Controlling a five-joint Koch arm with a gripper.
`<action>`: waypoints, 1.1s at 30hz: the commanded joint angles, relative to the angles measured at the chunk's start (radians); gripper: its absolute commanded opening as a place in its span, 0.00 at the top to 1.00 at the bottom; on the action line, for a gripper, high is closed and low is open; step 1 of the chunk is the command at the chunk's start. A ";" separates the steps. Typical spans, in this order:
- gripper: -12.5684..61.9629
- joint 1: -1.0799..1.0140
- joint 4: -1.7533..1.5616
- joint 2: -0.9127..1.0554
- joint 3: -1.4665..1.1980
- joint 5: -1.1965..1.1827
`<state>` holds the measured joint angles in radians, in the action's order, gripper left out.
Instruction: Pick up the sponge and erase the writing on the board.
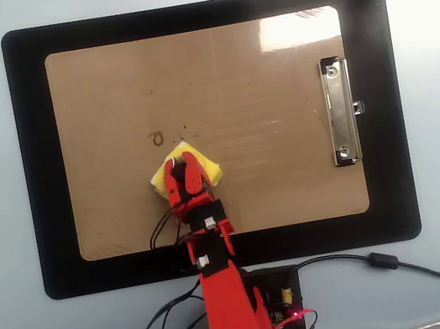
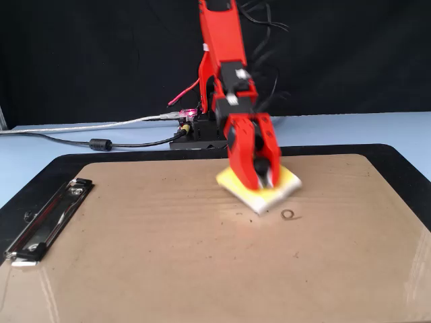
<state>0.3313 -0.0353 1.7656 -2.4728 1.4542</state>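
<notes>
1 gripper [image 2: 261, 176] clamps sponge [image 2: 259, 190].

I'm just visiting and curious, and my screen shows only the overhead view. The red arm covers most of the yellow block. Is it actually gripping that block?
Observer: Yes. In the fixed view the gripper is closed around a black knob on top of the sponge.
Operator: Is the sponge lifted or down on the brown board?
Observer: It sits on the board; its whitish underside shows along the near edge, against the surface.
Operator: I see a small loop of the writing beside it. Anything else left?
Observer: From the side, only that "o" reads clearly, just in front of the sponge, with a few faint specks around it.
</notes>
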 commanded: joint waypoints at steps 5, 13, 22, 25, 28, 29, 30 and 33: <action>0.94 0.021 0.006 -0.265 0.305 0.012; 0.94 0.028 0.084 -0.416 0.528 0.014; 0.94 0.117 0.095 -0.160 0.272 0.012; 0.94 0.121 0.095 -0.465 0.558 0.015; 0.94 0.123 0.107 -0.627 0.781 0.015; 0.94 0.124 0.117 -0.626 0.788 0.014; 0.94 0.124 0.123 -0.609 0.755 0.015; 0.94 0.140 0.129 -0.382 0.529 0.020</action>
<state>0.4495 0.0460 1.2901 -1.8883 1.4573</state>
